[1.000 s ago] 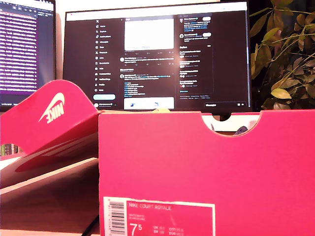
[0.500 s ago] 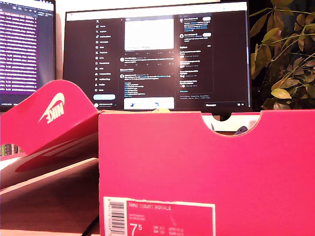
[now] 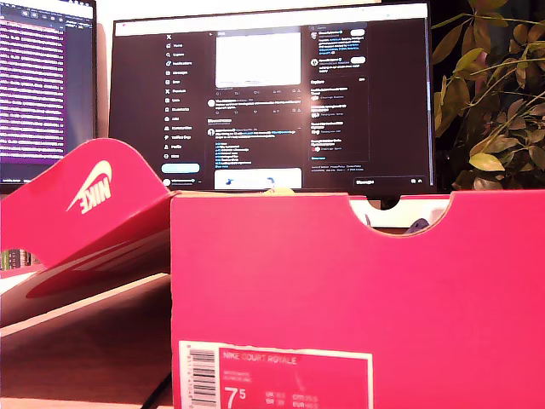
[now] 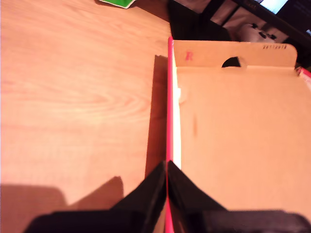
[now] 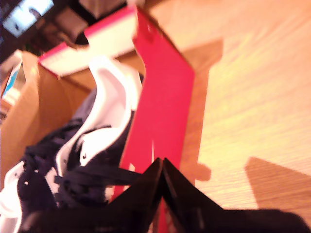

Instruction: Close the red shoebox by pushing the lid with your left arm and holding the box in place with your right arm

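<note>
Both arms are hidden in the exterior view behind the red cardboard shoebox [image 3: 358, 290] on the wooden counter [image 4: 73, 97] | lid [image 3: 85, 204] is raised, partly cropped | first pincer [image 4: 166, 167] is pressed onto a box wall edge | second pincer [image 5: 160, 162] is pinched on another wall | white-and-navy shoe [image 5: 87, 145] is blurred | monitor [image 3: 272, 94] is seen behind.

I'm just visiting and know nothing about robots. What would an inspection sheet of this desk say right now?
Surface: wooden table, bare beside the box.
Job's things: red shoebox open, lid swung back; a white and dark shoe inside.
Clutter: a green item at the table's far edge.
Grippers: my first gripper shut on the lid's edge; my second gripper shut at the box wall.
Cables: a thin black one beside the box.
Surroundings: monitor and plant behind.
</note>
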